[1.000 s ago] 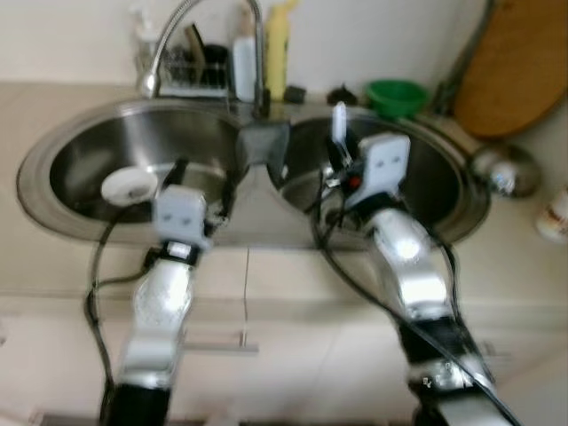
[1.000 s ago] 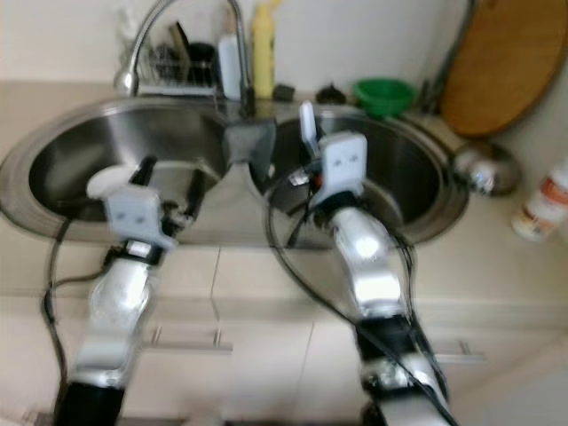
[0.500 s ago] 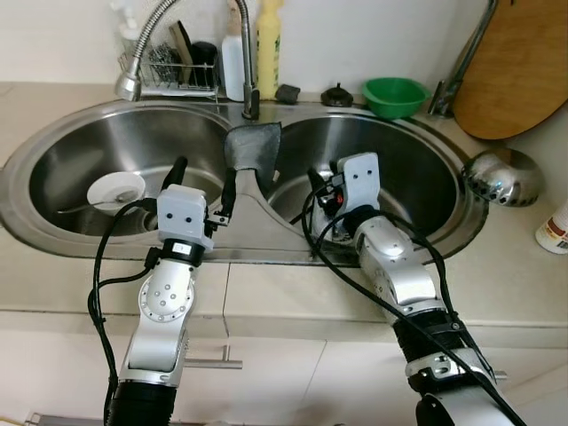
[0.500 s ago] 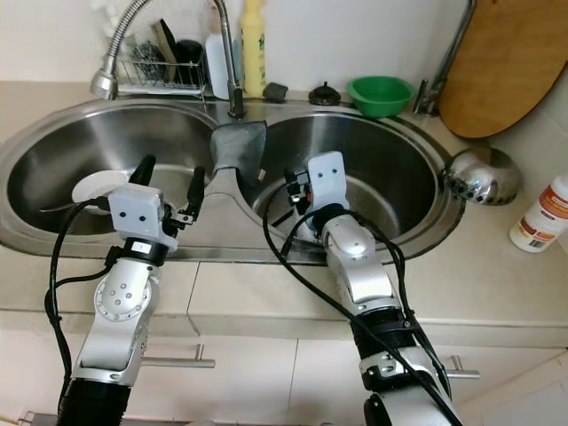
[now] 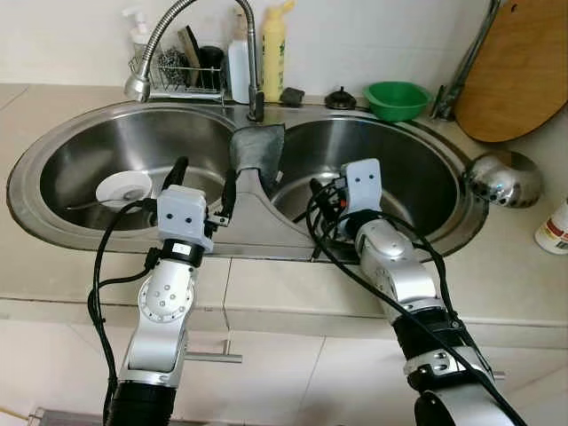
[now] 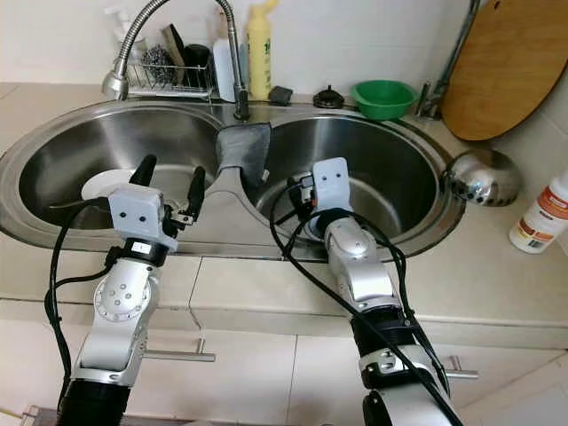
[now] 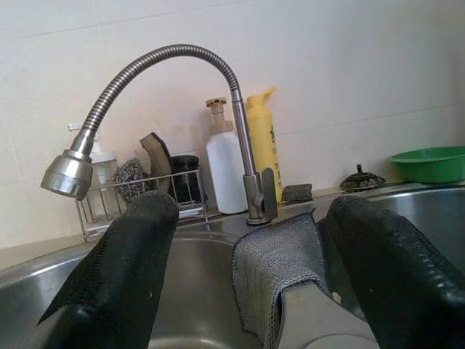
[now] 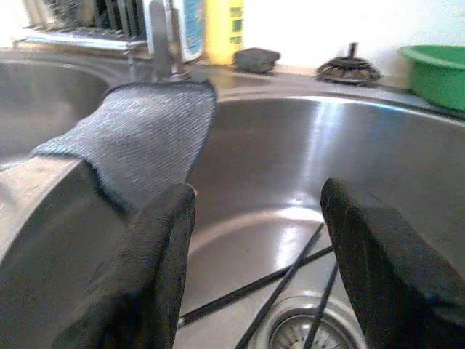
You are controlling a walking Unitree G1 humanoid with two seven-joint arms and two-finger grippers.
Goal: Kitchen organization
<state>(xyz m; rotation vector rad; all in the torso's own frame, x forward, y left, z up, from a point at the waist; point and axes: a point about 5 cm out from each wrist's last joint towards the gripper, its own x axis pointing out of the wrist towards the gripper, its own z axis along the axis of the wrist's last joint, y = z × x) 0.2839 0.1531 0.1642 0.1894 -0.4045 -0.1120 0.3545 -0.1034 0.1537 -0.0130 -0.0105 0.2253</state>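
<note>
While a double steel sink (image 5: 53, 142) spans the counter, a grey cloth (image 5: 257, 153) is seen draped over the divider between the two basins, just in front of the tap (image 5: 253, 53). The left gripper (image 5: 202, 182) is held over the near rim of the left basin, its two black fingers (image 7: 131, 269) spread wide with nothing between them; in the left wrist view the cloth is framed in the gap but is not touched. The right gripper (image 8: 254, 276) is lowered into the right basin, its fingers (image 8: 145, 269) likewise parted and empty; from the head views they are largely hidden behind the wrist housing and cables. Three thin dark sticks (image 8: 290, 280), possibly chopsticks, are seen lying across the basin floor by the drain (image 8: 309, 336), which is cut off at the picture's edge.

A white dish (image 5: 123, 187) rests on the floor of the left basin, partly screened by the left finger. At the far side a wire rack (image 5: 173, 75), a white bottle (image 5: 240, 67) and a yellow bottle (image 5: 274, 49) are lined up; what the rack holds is hard to make out. Further right a green bowl (image 5: 397, 96), a wooden board (image 5: 519, 67) cut off by the frame, and a steel ladle head (image 5: 501, 177) are seen.
</note>
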